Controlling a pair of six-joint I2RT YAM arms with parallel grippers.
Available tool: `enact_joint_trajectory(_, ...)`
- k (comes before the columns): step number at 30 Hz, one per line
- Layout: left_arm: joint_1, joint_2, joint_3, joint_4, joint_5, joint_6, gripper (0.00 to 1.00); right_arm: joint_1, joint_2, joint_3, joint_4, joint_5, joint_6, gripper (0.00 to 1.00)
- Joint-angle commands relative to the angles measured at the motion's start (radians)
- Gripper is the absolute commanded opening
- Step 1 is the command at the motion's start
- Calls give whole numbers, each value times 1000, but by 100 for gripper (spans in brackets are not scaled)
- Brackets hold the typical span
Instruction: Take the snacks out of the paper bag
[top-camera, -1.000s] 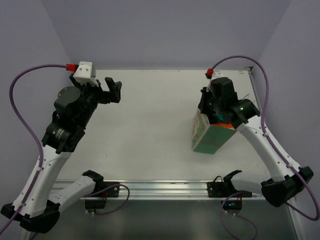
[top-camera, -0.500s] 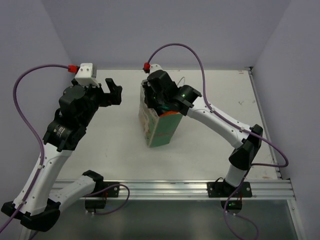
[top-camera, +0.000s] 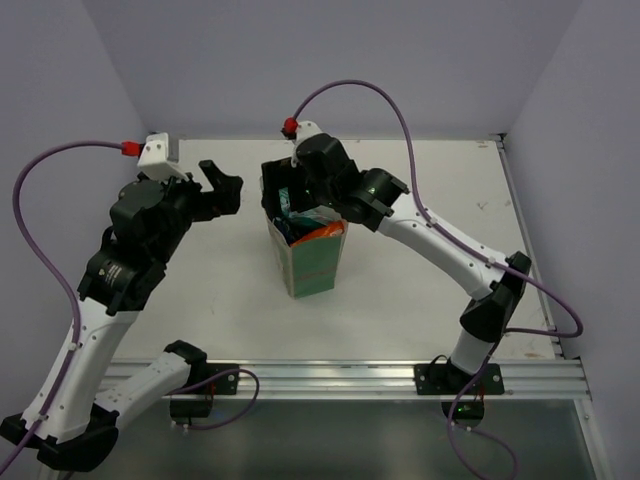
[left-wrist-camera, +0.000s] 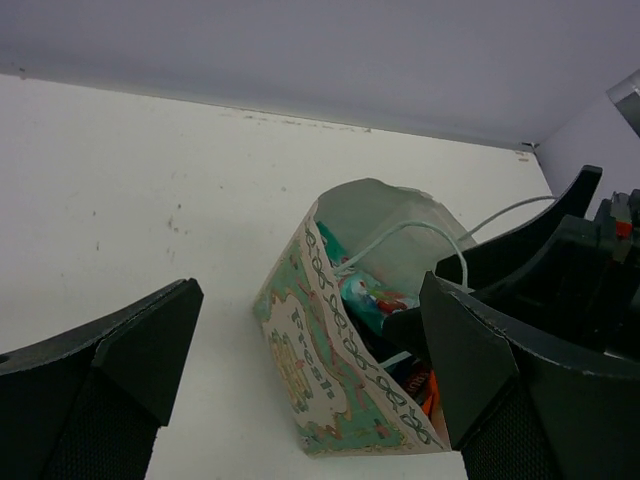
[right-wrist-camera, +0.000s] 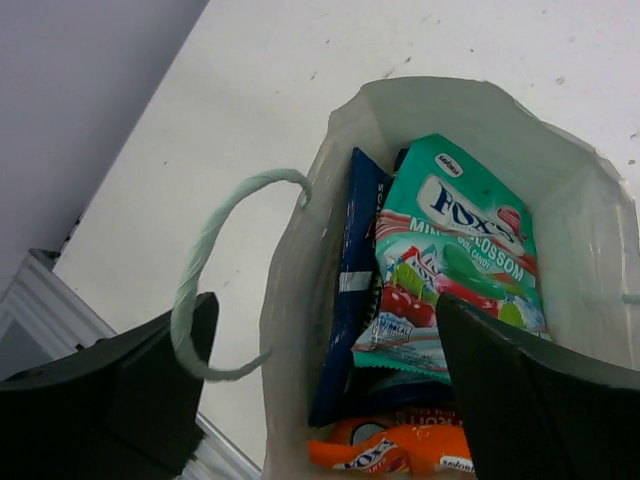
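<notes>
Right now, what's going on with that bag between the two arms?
The pale mint-green paper bag with patterned sides stands upright between the arms, its mouth open. The right gripper hangs over that mouth with its jaws open, gripping nothing. The left gripper is open and empty, off to the bag's left. No snack is out yet: a teal-green foil packet, a dark blue packet and an orange packet sit inside.

Robot lab: walled white table (top-camera: 400, 330), bolted arms (top-camera: 440, 245)
</notes>
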Motion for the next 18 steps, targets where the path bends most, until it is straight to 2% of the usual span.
enact_joint_trajectory(1, -6, 4, -18, -19, 69, -123, 100, 9, -118, 70, 10, -60, -22, 96)
enact_joint_trajectory(2, -6, 9, -26, -19, 98, -145, 100, 9, -134, 77, -8, -63, -32, 99)
enact_joint_trajectory(6, -6, 36, -78, -11, 265, -253, 100, 9, -242, 76, -22, -77, -59, 99)
enact_joint_trajectory(12, -17, -17, -101, 70, 300, -269, 100, 7, -382, -30, 13, -59, -101, 99)
enact_joint_trajectory(18, -43, 38, -80, 87, 382, -271, 100, 4, -488, -134, 16, 53, -131, 99)
